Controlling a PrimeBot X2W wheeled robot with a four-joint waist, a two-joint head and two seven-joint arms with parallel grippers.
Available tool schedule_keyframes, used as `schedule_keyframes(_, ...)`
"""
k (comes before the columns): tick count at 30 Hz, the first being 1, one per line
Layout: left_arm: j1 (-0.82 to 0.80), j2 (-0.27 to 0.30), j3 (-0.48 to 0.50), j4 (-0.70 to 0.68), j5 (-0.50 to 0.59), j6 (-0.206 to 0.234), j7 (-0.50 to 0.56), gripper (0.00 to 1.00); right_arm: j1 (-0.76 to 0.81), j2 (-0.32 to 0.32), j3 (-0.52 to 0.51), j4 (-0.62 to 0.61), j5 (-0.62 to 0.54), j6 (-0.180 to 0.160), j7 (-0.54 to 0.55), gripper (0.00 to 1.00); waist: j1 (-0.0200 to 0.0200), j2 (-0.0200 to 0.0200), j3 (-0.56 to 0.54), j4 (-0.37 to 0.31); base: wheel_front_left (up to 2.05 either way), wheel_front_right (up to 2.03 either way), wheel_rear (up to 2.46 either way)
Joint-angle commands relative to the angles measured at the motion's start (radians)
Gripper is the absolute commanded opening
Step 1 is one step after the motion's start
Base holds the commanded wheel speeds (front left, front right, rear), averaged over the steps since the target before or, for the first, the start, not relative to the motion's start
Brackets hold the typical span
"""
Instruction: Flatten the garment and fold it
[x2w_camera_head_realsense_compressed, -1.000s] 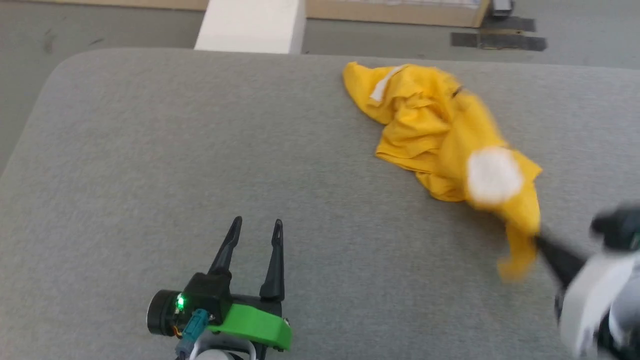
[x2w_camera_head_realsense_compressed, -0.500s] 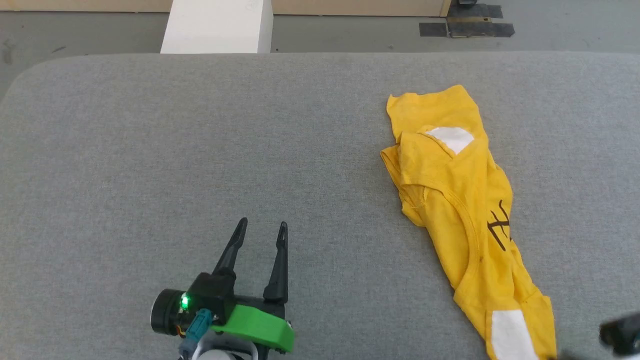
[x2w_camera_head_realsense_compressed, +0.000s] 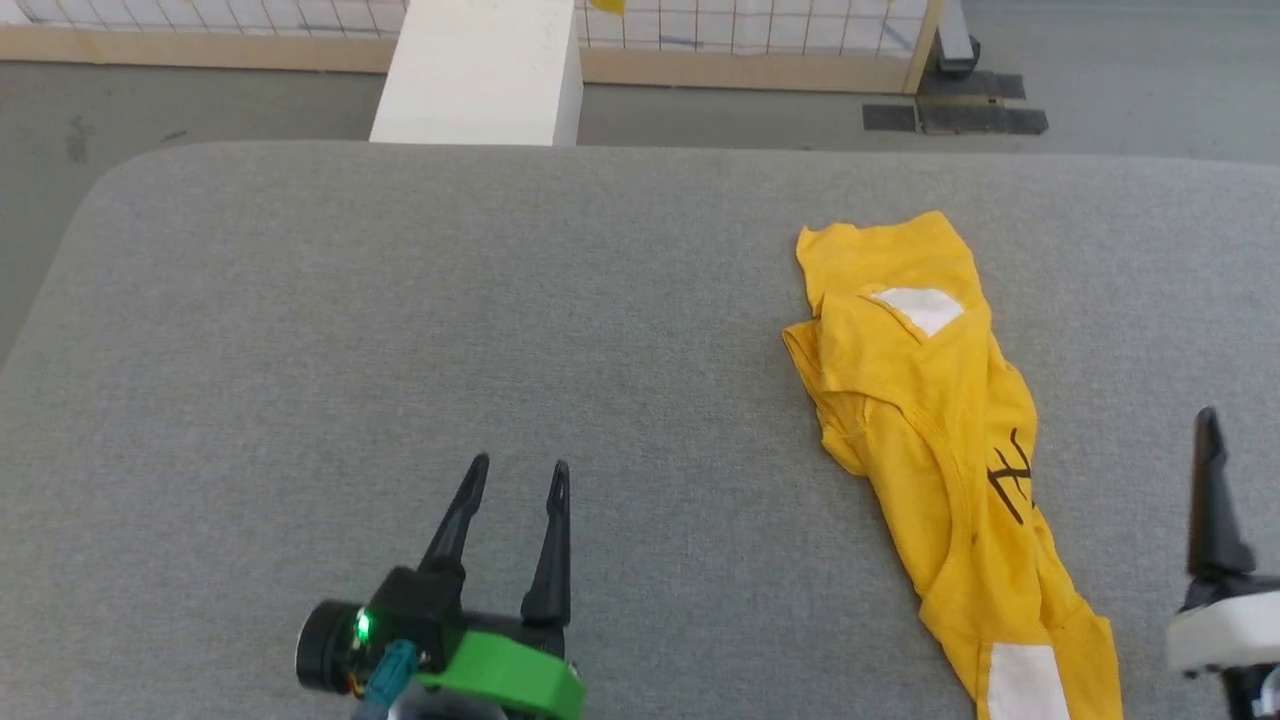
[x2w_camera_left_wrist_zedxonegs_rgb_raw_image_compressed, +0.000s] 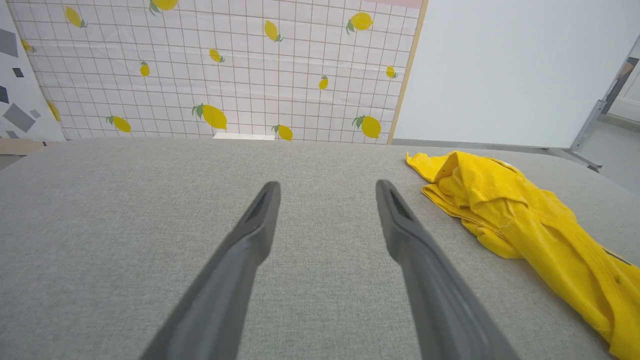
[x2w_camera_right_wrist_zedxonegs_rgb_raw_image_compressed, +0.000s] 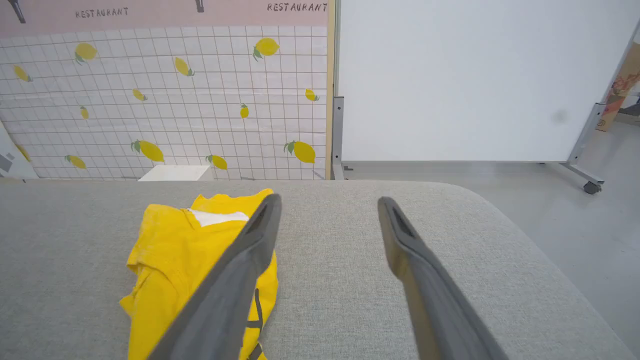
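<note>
Head view, left to right:

- Left gripper (x2w_camera_head_realsense_compressed: 520, 463) at 7 o'clock, well above the grey fabric-covered table (x2w_camera_head_realsense_compressed: 300, 300). Fingers spread, pointing to 12, nothing between them. Its wrist view agrees: left gripper (x2w_camera_left_wrist_zedxonegs_rgb_raw_image_compressed: 327, 184) wide apart, bare grey cloth in the gap.
- White block (x2w_camera_head_realsense_compressed: 480, 70) past the table's far edge at 11 o'clock, with a lemon-print grid panel (x2w_camera_left_wrist_zedxonegs_rgb_raw_image_compressed: 215, 75) behind it.
- Garment (x2w_camera_head_realsense_compressed: 940, 430): yellow T-shirt, right half of the table, bunched into a long crumpled strip from 1 o'clock down to 5 o'clock, not flat. White patch (x2w_camera_head_realsense_compressed: 925, 308) near the far end, thin dark strokes (x2w_camera_head_realsense_compressed: 1012, 470) mid-length, second white patch (x2w_camera_head_realsense_compressed: 1020, 685) at the near end. From the left wrist it sits at 3 o'clock, well apart from those fingers (x2w_camera_left_wrist_zedxonegs_rgb_raw_image_compressed: 525, 220).
- Right gripper: one dark finger (x2w_camera_head_realsense_compressed: 1213, 500) at 4 o'clock, just beside the shirt and apart from it. In its wrist view the right gripper (x2w_camera_right_wrist_zedxonegs_rgb_raw_image_compressed: 329, 199) is spread wide, gripping nothing. Its left finger crosses in front of the shirt (x2w_camera_right_wrist_zedxonegs_rgb_raw_image_compressed: 170, 260) at 8 o'clock; contact cannot be told there
</note>
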Motion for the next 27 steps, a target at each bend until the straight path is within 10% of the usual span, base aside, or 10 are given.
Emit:
schedule_keyframes(1,0.027,0.009,0.004,-0.004,0.013,0.001,-0.004,1.00,0.005,0.017,-0.006,0.018,-0.015,-0.001,-0.029,1.00,0.0000,-0.0001,-0.012,0.007,0.00,0.00,0.00)
schedule_keyframes(11,-0.098,0.072,0.001,-0.064,0.028,-0.063,0.082,1.00,0.026,0.040,-0.041,0.072,-0.011,-0.001,-0.092,1.00,0.0000,-0.0001,0.034,-0.020,0.00,0.00,0.00)
schedule_keyframes(18,-0.585,0.128,-0.057,-0.051,0.021,-0.199,0.338,1.00,-0.026,0.040,-0.053,0.028,0.003,-0.001,-0.091,1.00,0.0000,-0.0001,0.139,-0.040,0.00,0.00,0.00)
schedule_keyframes(27,-1.133,0.140,-0.294,0.283,-0.180,-0.220,0.527,1.00,-0.131,0.040,-0.031,-0.013,0.025,-0.001,-0.089,1.00,0.0000,-0.0001,0.326,-0.119,0.00,0.00,0.00)
